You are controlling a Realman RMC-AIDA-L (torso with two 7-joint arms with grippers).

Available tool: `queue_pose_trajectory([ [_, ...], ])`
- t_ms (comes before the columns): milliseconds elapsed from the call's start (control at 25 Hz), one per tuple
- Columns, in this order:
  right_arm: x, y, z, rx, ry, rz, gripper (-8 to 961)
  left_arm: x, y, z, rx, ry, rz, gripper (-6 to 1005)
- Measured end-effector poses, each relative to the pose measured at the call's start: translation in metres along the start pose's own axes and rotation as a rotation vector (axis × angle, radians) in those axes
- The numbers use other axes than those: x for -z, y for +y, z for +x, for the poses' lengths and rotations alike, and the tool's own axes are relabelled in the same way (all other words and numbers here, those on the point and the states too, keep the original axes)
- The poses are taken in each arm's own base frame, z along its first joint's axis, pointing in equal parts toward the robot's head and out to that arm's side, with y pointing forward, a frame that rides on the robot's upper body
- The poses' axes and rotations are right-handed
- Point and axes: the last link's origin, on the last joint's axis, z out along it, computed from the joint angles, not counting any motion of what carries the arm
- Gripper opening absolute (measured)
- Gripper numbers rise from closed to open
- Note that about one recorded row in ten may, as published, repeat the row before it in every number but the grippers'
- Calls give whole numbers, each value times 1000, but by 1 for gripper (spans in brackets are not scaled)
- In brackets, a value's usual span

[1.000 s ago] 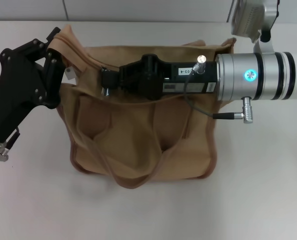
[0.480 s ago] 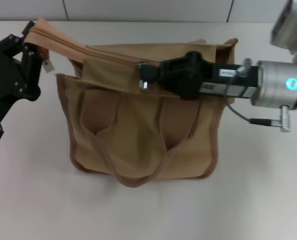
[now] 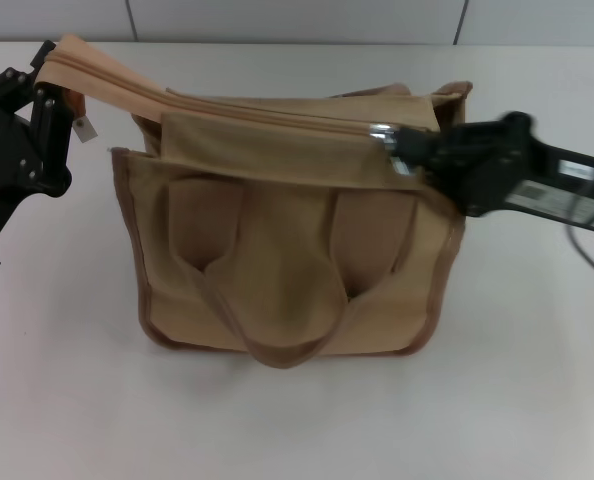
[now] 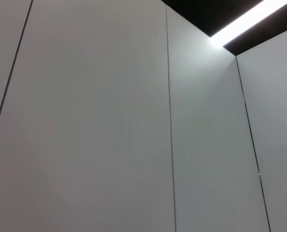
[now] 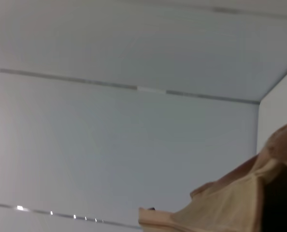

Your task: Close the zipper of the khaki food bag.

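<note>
White table; right gripper point(image 3: 395, 145) jaws pinch zipper point(image 3: 277, 118) pull.

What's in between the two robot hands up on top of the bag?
In the head view, the zipper track runs between the left gripper, holding the khaki food bag at its left end, and the right gripper at the silver pull tab.

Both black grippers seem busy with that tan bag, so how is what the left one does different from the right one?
The left gripper clamps the raised end of the boxy khaki canvas food bag, holding it up on the robot's left; the right gripper sits at the long tan zipper, at its shiny silver pull, near the bag's opposite end. The left reaches from low on its side, the right comes in nearly level. Both are black and touch the bag's top.
</note>
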Motion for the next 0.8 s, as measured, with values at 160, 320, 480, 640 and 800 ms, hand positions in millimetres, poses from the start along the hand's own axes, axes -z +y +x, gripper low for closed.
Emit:
queue_pose_trajectory([
  [160,25,0,1,14,-78,-15,2,0,0,0,4,-1,1,75],
  [320,47,6,0,105,-173,-61,15,0,0,-1,5,-7,2,77],
  [480,61,12,2,246,-297,-122,40,-1,1,-3,9,-16,0,78],
  [640,65,10,4,336,-356,-119,65,-1,1,-4,11,-21,1,80],
  [800,59,9,8,456,-358,-110,202,2,0,-6,13,-37,11,81],
])
